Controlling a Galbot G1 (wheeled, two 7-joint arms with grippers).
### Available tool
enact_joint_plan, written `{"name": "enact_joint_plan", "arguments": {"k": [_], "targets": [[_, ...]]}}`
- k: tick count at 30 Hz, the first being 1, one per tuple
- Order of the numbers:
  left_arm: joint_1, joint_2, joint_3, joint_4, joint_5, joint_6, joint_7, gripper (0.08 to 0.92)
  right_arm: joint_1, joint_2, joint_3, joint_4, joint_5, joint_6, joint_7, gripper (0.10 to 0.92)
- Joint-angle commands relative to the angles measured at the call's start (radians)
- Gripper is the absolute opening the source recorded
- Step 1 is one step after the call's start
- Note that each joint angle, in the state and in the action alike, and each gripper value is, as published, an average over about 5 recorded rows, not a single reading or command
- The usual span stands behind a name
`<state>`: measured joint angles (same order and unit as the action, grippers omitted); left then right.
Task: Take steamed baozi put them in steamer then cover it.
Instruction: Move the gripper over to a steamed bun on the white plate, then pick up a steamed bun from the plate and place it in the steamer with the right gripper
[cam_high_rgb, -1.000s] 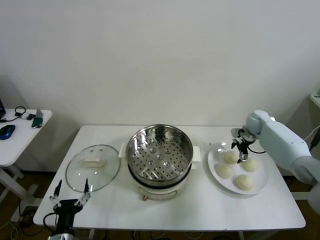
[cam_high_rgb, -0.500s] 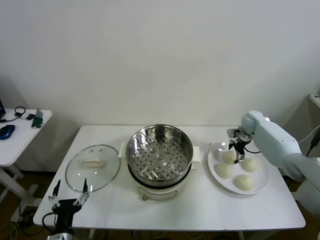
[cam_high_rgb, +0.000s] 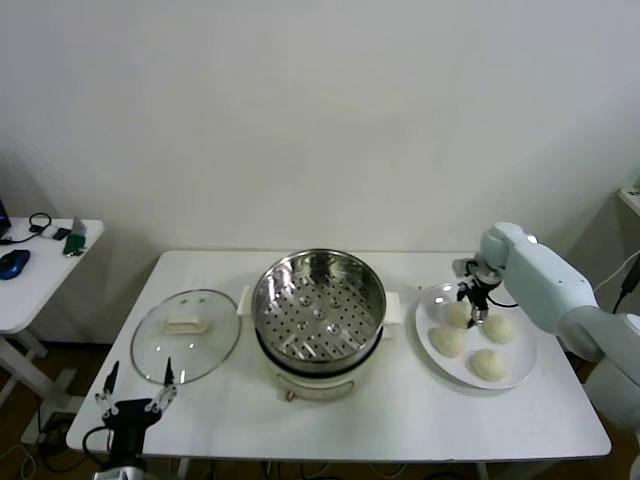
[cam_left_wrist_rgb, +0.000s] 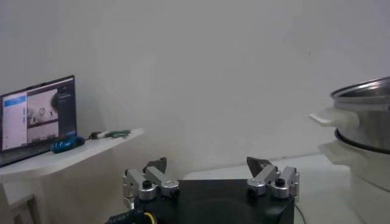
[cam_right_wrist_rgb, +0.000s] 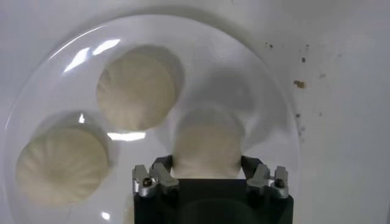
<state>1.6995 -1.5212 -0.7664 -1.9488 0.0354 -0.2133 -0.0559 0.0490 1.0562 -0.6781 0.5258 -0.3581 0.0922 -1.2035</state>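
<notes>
Head view, from the left: the left gripper (cam_high_rgb: 138, 402) hangs parked at the table's (cam_high_rgb: 400, 420) near left corner, jaws spread wide and empty, with the glass lid (cam_high_rgb: 186, 335) lying flat just beyond it. To its right, mid-table, stands the steamer (cam_high_rgb: 319, 310), open, its perforated tray bare, so no bun has gone in yet. Further right sits the white plate (cam_high_rgb: 522, 372) with all 4 baozi on it, and the right gripper (cam_high_rgb: 474, 308) is down over the far-left one.

Right wrist view shows that baozi (cam_right_wrist_rgb: 207, 146) directly between the right gripper's fingers (cam_right_wrist_rgb: 163, 164), which sit against or very nearly against its sides, 1 on each flank. The jaws look to be narrowing on it; whether they press firmly enough to hold cannot be told. 2 other baozi (cam_right_wrist_rgb: 136, 91) lie just beyond and to one side of the gripper, near but apart from the one being taken.

Judged from this, the step in hand is grasping the 1st baozi. The next move calls for a settled, gentle squeeze, since the bun looks soft, then a straight lift clear of its neighbours and a carry leftward over the steamer's rim before letting go onto the tray. 3 more baozi and the lid remain.
</notes>
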Motion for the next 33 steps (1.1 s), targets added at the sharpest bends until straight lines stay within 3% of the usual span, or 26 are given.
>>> {"name": "enact_joint_plan", "arguments": {"k": [1, 9, 18, 25, 33], "targets": [[0.007, -0.004, 0.005, 0.0, -0.002, -0.003, -0.003, 0.823, 0.003, -0.001, -0.002, 0.001, -0.004, 0.009, -0.002, 0.722], [0.019, -0.004, 0.004, -0.01, -0.017, -0.006, -0.008, 0.823, 0.064, -0.031, -0.063, 0.084, 0.03, 0.025, -0.024, 0.707], [0.041, -0.003, 0.001, -0.022, -0.031, -0.009, -0.012, 0.823, 0.386, -0.079, -0.404, 0.349, 0.227, 0.059, -0.057, 0.696], [0.058, -0.004, 0.001, -0.029, -0.041, -0.013, -0.014, 0.823, 0.644, -0.029, -0.589, 0.481, 0.336, 0.146, -0.081, 0.696], [0.071, 0.003, 0.004, -0.04, -0.041, -0.014, -0.014, 0.823, 0.781, 0.073, -0.676, 0.675, 0.341, 0.273, -0.118, 0.696]]}}
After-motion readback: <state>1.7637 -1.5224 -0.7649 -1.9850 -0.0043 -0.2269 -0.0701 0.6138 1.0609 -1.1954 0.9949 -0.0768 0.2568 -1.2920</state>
